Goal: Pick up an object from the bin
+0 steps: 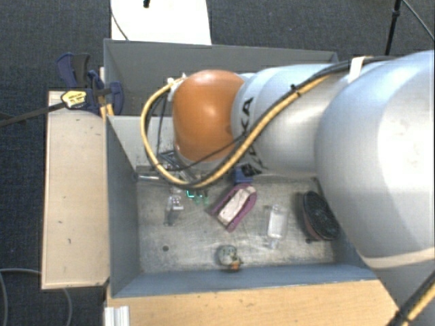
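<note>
The grey metal bin [126, 202] is seen from above. Its floor is flat and grey, with pale scuffs and a few dark specks, and its walls slope up all around. The bin is set among pale wooden boards, with a dark grey carpet [41, 32] beyond them; a thin grey cable [27, 114] is laid across the carpet on the left.

The big silver arm [353, 134] is stretched in from the right. A round orange cover [204, 114] is fixed on its wrist, and a yellow and black hose [144, 131] is looped round the cover. The gripper [175, 208] is seen below the cover, low over the left part of the floor; a small green light [194, 195] glows just beside it. Whether the gripper is wide or narrow cannot be told.

A flat purple box with a white inside [234, 206] is laid tilted just to the right of the gripper, and it is the nearest thing to it. A small clear plastic piece [275, 223] is laid further right. A dark round ridged thing [319, 216] is laid at the right end, partly hidden by the arm. A small round greenish lump [228, 255] is laid near the front wall. A blue thing [243, 174] is tucked under the arm and is mostly hidden; all of these are kept apart from each other on the floor.
</note>
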Controlling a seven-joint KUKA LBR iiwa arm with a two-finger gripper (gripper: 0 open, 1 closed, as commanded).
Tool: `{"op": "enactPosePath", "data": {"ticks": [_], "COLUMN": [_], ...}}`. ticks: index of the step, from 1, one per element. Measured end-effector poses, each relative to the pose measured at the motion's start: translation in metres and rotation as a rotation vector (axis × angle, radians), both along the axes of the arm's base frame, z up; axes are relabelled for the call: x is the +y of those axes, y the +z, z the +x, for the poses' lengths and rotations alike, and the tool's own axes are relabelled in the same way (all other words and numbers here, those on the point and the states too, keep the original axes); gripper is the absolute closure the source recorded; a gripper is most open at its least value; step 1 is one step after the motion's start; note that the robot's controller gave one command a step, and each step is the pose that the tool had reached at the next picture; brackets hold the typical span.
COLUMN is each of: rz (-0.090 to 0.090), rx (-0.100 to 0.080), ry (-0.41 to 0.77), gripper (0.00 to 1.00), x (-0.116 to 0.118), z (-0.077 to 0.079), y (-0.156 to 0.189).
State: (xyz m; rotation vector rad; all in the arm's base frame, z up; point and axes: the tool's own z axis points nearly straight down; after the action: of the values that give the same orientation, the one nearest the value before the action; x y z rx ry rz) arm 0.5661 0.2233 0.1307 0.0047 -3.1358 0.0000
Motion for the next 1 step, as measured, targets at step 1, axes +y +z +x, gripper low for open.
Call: {"op": "enactPosePath", "data": {"ticks": [1], "rz": [-0.003], "rx": [-0.006], "ry": [-0.106], "gripper": [0.0], "x": [-0.078], "z": [0.0137], "y": [0.0032]}}
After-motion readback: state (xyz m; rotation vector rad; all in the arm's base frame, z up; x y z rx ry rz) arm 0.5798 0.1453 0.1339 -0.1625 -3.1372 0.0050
